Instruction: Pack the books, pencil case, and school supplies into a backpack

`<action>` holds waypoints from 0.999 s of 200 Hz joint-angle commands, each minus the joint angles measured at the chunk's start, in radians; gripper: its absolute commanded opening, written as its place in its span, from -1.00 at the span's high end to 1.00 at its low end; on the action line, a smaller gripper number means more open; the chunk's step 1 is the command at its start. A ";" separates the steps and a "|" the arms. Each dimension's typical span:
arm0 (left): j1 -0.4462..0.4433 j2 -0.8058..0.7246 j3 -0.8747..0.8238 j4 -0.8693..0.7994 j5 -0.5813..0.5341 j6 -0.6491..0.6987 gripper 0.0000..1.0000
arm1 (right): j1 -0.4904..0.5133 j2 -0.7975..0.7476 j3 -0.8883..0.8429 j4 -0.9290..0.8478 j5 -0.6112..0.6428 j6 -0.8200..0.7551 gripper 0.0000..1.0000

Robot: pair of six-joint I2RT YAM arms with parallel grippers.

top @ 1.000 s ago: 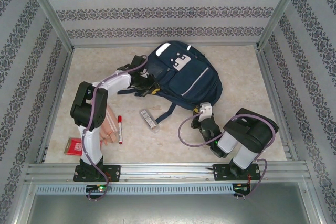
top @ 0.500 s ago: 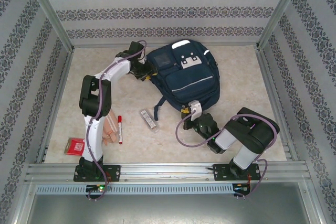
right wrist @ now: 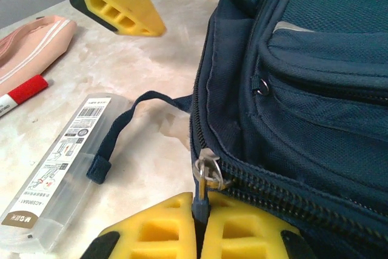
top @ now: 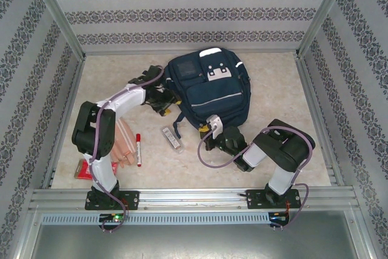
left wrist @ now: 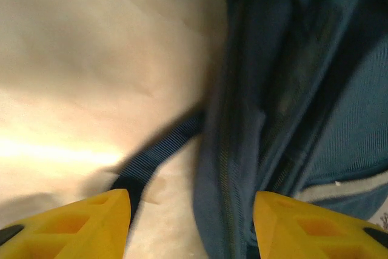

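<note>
The navy backpack (top: pixel 209 89) lies flat in the middle of the table. My right gripper (right wrist: pixel 200 210) is shut on the zipper pull (right wrist: pixel 205 171) at the bag's near left corner (top: pixel 210 130). My left gripper (left wrist: pixel 191 210) is open by the bag's left side (top: pixel 162 102), with a fold of the blue fabric (left wrist: pixel 242 168) and a strap (left wrist: pixel 157 150) between its yellow fingers (right wrist: pixel 124 1). The clear pencil case (top: pixel 171 138) (right wrist: pixel 57 168) lies just left of the bag. The red-capped marker (top: pixel 139 148) (right wrist: pixel 21 94), peach pieces (top: pixel 124 141) and red packet (top: pixel 85 168) lie further left. The books are out of view.
A loose dark strap (right wrist: pixel 115 131) runs from the bag's corner over the end of the pencil case. Metal frame rails and patterned walls (top: pixel 54 83) close in the table on three sides. Bare tabletop (top: pixel 285 89) lies right of the bag.
The backpack has turned from tilted to square and slid a little left. My left gripper has opened and drawn back along the bag's left side. My right gripper moved left, still holding the zipper pull.
</note>
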 commanded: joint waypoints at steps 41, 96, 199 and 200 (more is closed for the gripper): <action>-0.204 0.044 -0.010 0.105 -0.187 -0.243 0.13 | -0.005 0.005 0.023 0.004 -0.100 -0.045 1.00; -0.248 0.002 -0.073 0.090 -0.326 -0.238 0.58 | -0.020 -0.010 -0.003 0.013 -0.058 -0.016 1.00; -0.292 0.043 -0.088 0.093 -0.324 -0.276 0.38 | -0.033 -0.021 0.019 0.006 -0.075 -0.006 1.00; -0.292 0.043 -0.087 0.091 -0.329 -0.275 0.41 | -0.034 -0.021 0.019 0.005 -0.075 -0.006 1.00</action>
